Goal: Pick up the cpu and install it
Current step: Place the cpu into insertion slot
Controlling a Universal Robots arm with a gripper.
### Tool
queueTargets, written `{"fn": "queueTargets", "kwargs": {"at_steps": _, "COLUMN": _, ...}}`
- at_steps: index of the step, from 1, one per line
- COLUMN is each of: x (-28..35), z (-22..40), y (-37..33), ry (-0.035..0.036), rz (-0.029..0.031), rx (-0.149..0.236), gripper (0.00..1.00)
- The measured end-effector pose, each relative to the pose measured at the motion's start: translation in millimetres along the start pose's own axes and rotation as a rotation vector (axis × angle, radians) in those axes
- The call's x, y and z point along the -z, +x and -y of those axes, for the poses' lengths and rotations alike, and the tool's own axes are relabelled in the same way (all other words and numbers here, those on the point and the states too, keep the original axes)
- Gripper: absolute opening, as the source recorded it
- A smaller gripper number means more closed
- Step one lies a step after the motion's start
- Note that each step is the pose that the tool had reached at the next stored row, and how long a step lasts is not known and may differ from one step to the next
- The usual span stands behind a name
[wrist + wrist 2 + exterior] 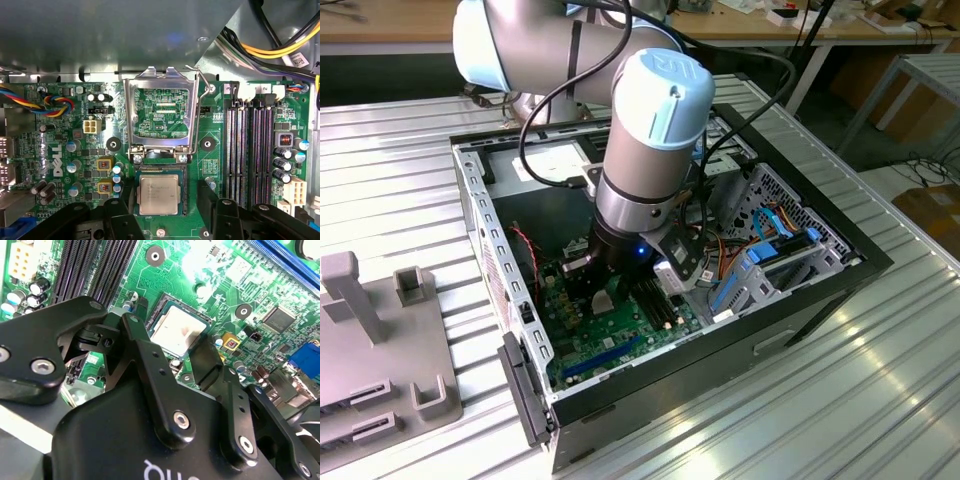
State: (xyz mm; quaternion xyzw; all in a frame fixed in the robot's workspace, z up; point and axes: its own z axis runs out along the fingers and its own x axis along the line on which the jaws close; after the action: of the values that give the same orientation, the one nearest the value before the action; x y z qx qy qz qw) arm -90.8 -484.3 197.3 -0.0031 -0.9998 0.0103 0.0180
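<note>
The cpu is a small silver-grey square lying flat in its socket on the green motherboard. In the second wrist view the cpu lies level within the socket frame. My gripper hovers straight over it, open, with one black finger on one side and the other finger on the opposite side. Both stand a little apart from the chip's edges. In the exterior view the gripper is lowered deep inside the open computer case.
The socket's metal load plate stands flipped open beside the cpu, its lever raised. Memory slots run alongside, and cable bundles hang at the case wall. A grey fixture sits on the table at the exterior view's left.
</note>
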Motion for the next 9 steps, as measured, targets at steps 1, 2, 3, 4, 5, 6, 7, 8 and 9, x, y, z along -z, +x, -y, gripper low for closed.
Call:
{"fn": "queueTargets", "kwargs": {"at_steps": 1, "x": 0.0, "z": 0.0, "y": 0.1, "ry": 0.0000, "rz": 0.0000, "rx": 0.000, "gripper": 0.61}}
{"fn": "queueTargets", "kwargs": {"at_steps": 2, "x": -0.1, "z": 0.0, "y": 0.1, "ry": 0.0000, "rz": 0.0001, "rx": 0.000, "gripper": 0.61}}
{"fn": "queueTargets", "kwargs": {"at_steps": 3, "x": -0.1, "z": 0.0, "y": 0.2, "ry": 0.0000, "rz": 0.0001, "rx": 0.000, "gripper": 0.61}}
{"fn": "queueTargets", "kwargs": {"at_steps": 4, "x": -0.2, "z": 0.0, "y": 0.3, "ry": 0.0000, "rz": 0.0000, "rx": 0.000, "gripper": 0.61}}
{"fn": "queueTargets", "kwargs": {"at_steps": 5, "x": -0.2, "z": 0.0, "y": 0.3, "ry": -0.0001, "rz": 0.0001, "rx": 0.000, "gripper": 0.61}}
{"fn": "queueTargets", "kwargs": {"at_steps": 6, "x": -0.3, "z": 0.3, "y": 0.4, "ry": -0.0003, "rz": 0.0002, "rx": 0.000, "gripper": 0.61}}
{"fn": "queueTargets", "kwargs": {"at_steps": 7, "x": -0.3, "z": 1.0, "y": 0.4, "ry": -0.0003, "rz": 0.0001, "rx": 0.000, "gripper": 0.61}}
{"fn": "queueTargets", "kwargs": {"at_steps": 8, "x": -0.2, "z": 2.2, "y": 0.4, "ry": 0.0000, "rz": 0.0000, "rx": 0.000, "gripper": 0.61}}
{"fn": "queueTargets", "kwargs": {"at_steps": 9, "x": -0.2, "z": 2.8, "y": 0.5, "ry": 0.0000, "rz": 0.0000, "rx": 0.000, "gripper": 0.61}}
